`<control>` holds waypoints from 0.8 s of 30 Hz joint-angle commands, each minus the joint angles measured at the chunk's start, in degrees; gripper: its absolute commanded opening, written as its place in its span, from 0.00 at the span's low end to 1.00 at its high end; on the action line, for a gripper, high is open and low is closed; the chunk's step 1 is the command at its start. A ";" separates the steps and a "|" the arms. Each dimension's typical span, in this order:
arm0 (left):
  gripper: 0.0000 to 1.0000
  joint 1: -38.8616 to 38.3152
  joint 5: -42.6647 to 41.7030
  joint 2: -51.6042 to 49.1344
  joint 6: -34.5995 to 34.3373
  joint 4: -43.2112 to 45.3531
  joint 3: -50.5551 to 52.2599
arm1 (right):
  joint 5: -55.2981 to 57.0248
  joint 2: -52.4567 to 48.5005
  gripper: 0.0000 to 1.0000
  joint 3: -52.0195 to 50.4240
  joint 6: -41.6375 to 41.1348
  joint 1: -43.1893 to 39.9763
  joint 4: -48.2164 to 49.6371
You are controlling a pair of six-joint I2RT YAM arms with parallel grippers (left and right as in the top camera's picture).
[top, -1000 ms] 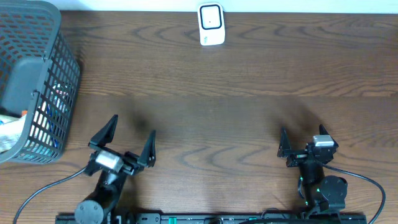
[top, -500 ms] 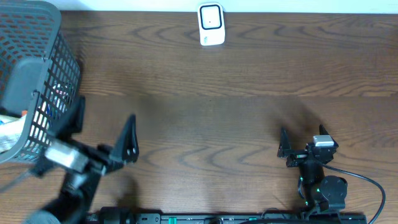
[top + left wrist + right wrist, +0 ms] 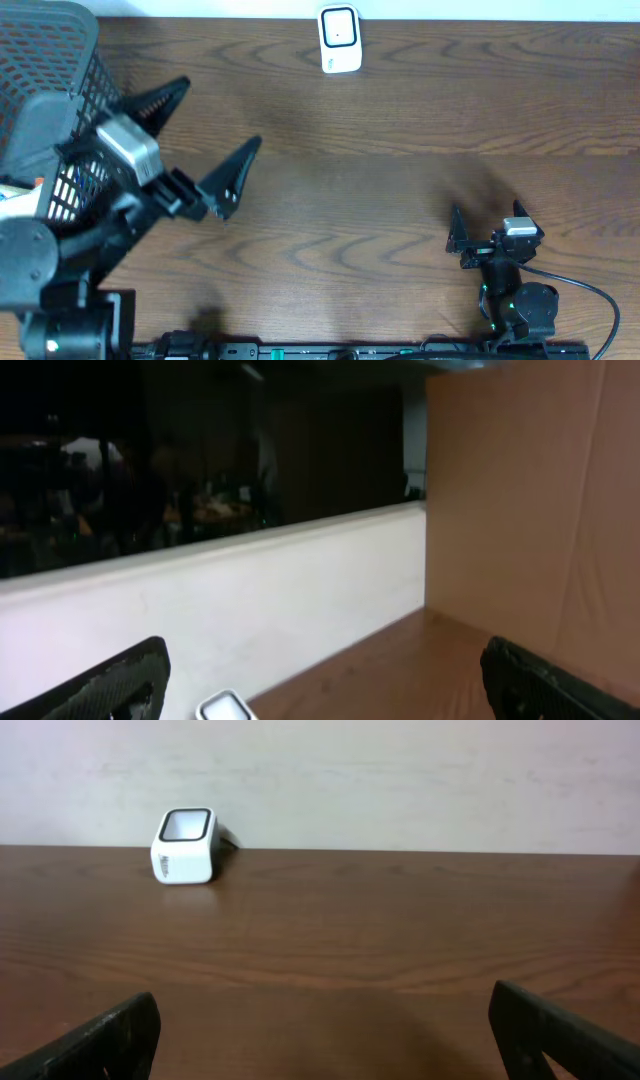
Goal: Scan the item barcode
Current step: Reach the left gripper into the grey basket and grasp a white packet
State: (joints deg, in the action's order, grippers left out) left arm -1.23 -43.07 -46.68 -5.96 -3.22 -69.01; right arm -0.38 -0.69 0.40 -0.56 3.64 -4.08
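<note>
The white barcode scanner (image 3: 339,40) stands at the table's far edge, its window facing up; it also shows as the scanner (image 3: 185,845) in the right wrist view and the scanner's top (image 3: 228,707) in the left wrist view. Items (image 3: 88,152) lie inside the grey mesh basket (image 3: 105,85) at the far left, only partly seen through the mesh; no barcode shows. My left gripper (image 3: 198,138) hangs high beside the basket, open and empty. My right gripper (image 3: 487,224) rests low at the front right, open and empty.
The dark wooden table (image 3: 400,180) runs to a white wall behind the scanner. A brown panel (image 3: 530,510) stands to the right in the left wrist view. A cable (image 3: 590,290) trails by the right arm's base.
My left arm has lifted from the front edge and moved forward, its jaws still wide. The right arm has not moved.
</note>
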 commanded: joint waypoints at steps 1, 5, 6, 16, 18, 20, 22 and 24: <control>0.98 0.70 2.19 -6.73 -0.31 -2.49 -10.84 | 0.00 0.31 0.99 -0.04 0.61 0.44 -0.31; 0.98 5.51 2.16 -19.02 -0.31 -13.03 -27.06 | 0.00 0.31 0.99 -0.07 0.63 0.44 -0.31; 0.98 7.63 2.16 -22.99 -0.31 -16.74 -32.46 | 0.00 0.31 0.99 -0.07 0.61 0.44 -0.31; 0.97 25.83 5.53 -46.42 -2.47 -34.67 -61.37 | 0.00 0.31 0.99 -0.07 0.61 0.44 -0.31; 0.97 28.79 11.61 -47.87 -2.45 -39.58 -61.37 | 0.00 0.31 0.99 -0.07 0.63 0.44 -0.31; 0.98 31.15 20.83 -48.78 -2.16 -45.11 -61.35 | 0.00 0.31 0.99 -0.07 0.63 0.44 -0.31; 0.98 33.09 31.28 -49.64 -0.83 -50.58 -61.35 | 0.00 0.31 0.99 -0.07 0.63 0.44 -0.31; 0.98 34.47 40.04 -50.73 0.87 -54.86 -61.33 | 0.00 0.31 0.99 -0.04 0.63 0.44 -0.31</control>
State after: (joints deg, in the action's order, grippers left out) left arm 31.16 -22.15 -96.36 -7.44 -54.70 -128.68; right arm -0.38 -0.69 0.40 -0.56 3.66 -4.08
